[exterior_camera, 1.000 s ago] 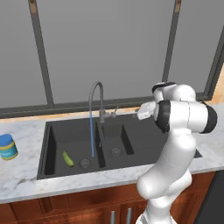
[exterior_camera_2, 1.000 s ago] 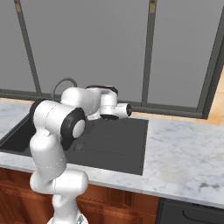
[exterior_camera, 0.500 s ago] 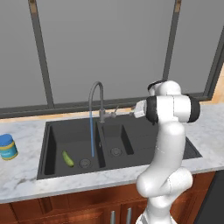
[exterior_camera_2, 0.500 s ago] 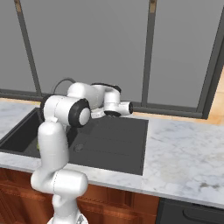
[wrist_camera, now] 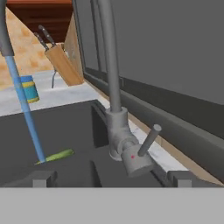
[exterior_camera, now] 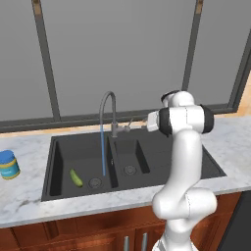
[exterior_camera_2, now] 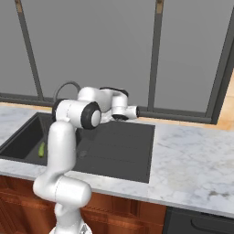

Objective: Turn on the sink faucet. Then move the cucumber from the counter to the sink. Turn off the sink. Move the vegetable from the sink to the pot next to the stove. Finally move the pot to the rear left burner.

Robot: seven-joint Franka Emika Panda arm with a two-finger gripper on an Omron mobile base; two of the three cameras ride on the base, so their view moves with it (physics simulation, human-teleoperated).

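The faucet, a slim grey metal gooseneck, stands behind the divider of the dark double-basin sink, its stubby lever angled up from the base. A thin blue stream falls into the large bowl, where the curved green cucumber lies. The gripper, fingers wide and empty, hovers near the lever. A blue jar stands on veined marble.
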